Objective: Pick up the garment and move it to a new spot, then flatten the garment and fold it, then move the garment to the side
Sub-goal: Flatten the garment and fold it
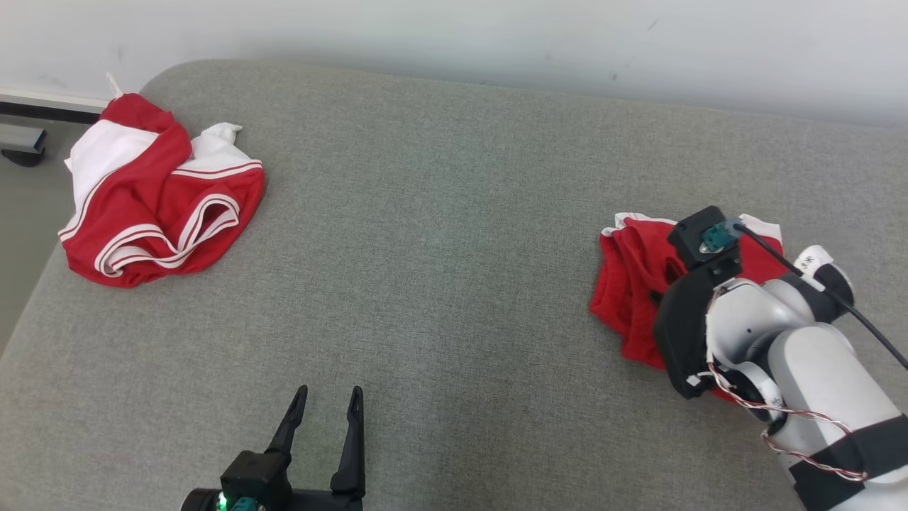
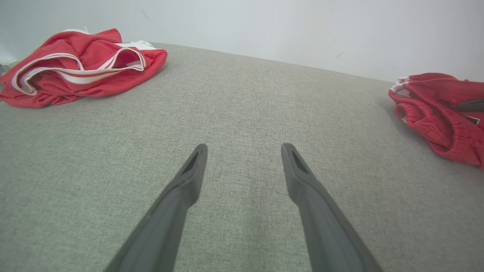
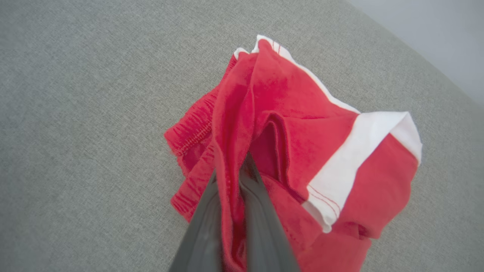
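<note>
A crumpled red garment (image 3: pixel 287 136) with a white band lies on the right of the grey padded surface (image 1: pixel 440 248). My right gripper (image 3: pixel 230 170) is shut on a raised fold of it, with red cloth pinched between the two dark fingers. In the head view this garment (image 1: pixel 631 284) is partly hidden under my right wrist (image 1: pixel 699 312). It also sits at the right edge of the left wrist view (image 2: pixel 435 109). My left gripper (image 1: pixel 328 401) hovers low near the front edge, open and holding nothing (image 2: pixel 244 149).
A second red and white garment (image 1: pixel 159 191) lies bunched at the far left corner (image 2: pixel 79 64). A pale wall (image 1: pixel 496 35) runs along the back of the surface. The left edge drops off near a dark fixture (image 1: pixel 21 145).
</note>
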Controlling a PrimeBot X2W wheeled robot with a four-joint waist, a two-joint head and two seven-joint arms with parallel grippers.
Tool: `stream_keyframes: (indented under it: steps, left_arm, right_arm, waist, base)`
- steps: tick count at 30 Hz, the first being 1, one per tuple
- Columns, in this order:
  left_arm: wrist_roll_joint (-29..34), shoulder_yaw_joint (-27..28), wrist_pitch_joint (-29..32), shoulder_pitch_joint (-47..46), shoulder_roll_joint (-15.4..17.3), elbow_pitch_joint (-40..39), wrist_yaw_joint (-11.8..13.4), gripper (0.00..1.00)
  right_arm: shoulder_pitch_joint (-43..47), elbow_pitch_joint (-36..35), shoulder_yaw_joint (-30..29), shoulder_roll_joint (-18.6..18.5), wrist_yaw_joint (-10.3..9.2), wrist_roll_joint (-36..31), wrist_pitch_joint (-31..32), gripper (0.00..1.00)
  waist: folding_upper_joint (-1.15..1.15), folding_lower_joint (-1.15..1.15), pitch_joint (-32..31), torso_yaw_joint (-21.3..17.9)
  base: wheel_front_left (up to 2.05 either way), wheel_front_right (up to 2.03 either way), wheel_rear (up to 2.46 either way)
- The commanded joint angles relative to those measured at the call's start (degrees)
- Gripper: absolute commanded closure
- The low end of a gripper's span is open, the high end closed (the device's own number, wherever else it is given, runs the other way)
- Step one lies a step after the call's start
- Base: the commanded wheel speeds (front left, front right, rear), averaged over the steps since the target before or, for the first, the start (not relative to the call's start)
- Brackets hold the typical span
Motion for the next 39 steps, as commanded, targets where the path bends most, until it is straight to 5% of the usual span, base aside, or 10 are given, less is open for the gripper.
stream_keyframes:
  steps: [1, 3, 4, 5, 6, 15, 27, 28, 30, 39]
  left_arm:
    - [-0.50, -0.02, -0.24, 0.71, -0.10, 0.09, 0.19, 0.00]
    - [-0.58, -0.01, -0.31, 0.78, -0.08, 0.18, 0.21, 0.00]
    - [-0.62, 0.00, -0.34, 0.79, -0.09, 0.23, 0.21, 0.00]
    - [-0.63, 0.02, -0.37, 0.80, -0.09, 0.30, 0.22, 0.00]
    - [-0.69, 0.04, -0.40, 0.80, -0.09, 0.36, 0.24, 0.00]
    - [-0.89, 0.36, -0.49, 0.77, 0.05, 0.49, 0.38, 0.00]
    - [0.10, 0.33, -0.69, 0.44, -0.01, -0.61, 0.26, 0.00]
    - [0.23, 0.34, -0.63, 0.28, 0.04, -0.73, 0.27, 0.00]
    - [0.61, 0.48, -0.62, 0.04, 0.20, -1.07, 0.33, 0.00]
    - [1.36, 0.53, -0.68, -0.76, 0.09, -1.58, -0.19, 0.00]
  right_arm:
    - [-0.77, 0.52, 0.58, 0.52, -0.15, 0.84, -0.57, 1.00]
    - [-1.22, 1.98, 1.49, 1.01, -0.15, 1.10, -1.08, 1.00]
    - [-1.40, 2.65, 1.64, 1.53, -0.15, 1.64, -1.57, 0.86]
    - [-1.44, 3.39, 1.66, 2.17, -0.14, 2.30, -1.93, 0.08]
    - [-1.66, 3.86, 1.52, 2.60, -0.14, 2.64, -2.45, 0.00]
    - [-4.84, 2.56, -4.70, 4.60, -0.15, 5.46, -12.78, 0.00]
    - [3.39, 8.33, -20.36, 3.39, -0.14, -5.41, -20.03, 0.00]
    - [4.00, 8.76, -20.48, 4.08, -0.14, -5.76, -20.61, 0.47]
    - [4.69, 9.35, -20.16, 5.27, -0.14, -6.32, -21.66, 1.00]
    - [4.42, 13.04, -16.66, 6.17, -0.14, -8.25, -22.50, 1.00]
  waist:
    - [0.00, 0.00, 0.04, 0.08]
    - [0.00, 0.00, 0.04, 0.10]
    - [0.00, 0.00, 0.03, 0.09]
    - [0.00, 0.00, 0.01, 0.06]
    - [0.00, 0.00, -0.02, 0.02]
    - [0.00, 0.00, -0.54, -0.82]
    - [0.00, 0.00, 0.34, -0.78]
    - [0.00, 0.00, 0.53, -0.80]
    - [0.00, 0.00, 0.99, -0.87]
    - [0.00, 0.00, 2.01, -0.25]
  base:
    - [0.00, 0.00, 0.00]
    - [0.00, 0.00, 0.00]
    - [0.00, 0.00, 0.00]
    - [0.00, 0.00, 0.00]
    - [0.00, 0.00, 0.00]
    - [0.00, 0.00, 0.00]
    - [0.00, 0.00, 0.00]
    - [0.00, 0.00, 0.00]
    - [0.00, 0.00, 0.00]
    - [0.00, 0.00, 0.00]
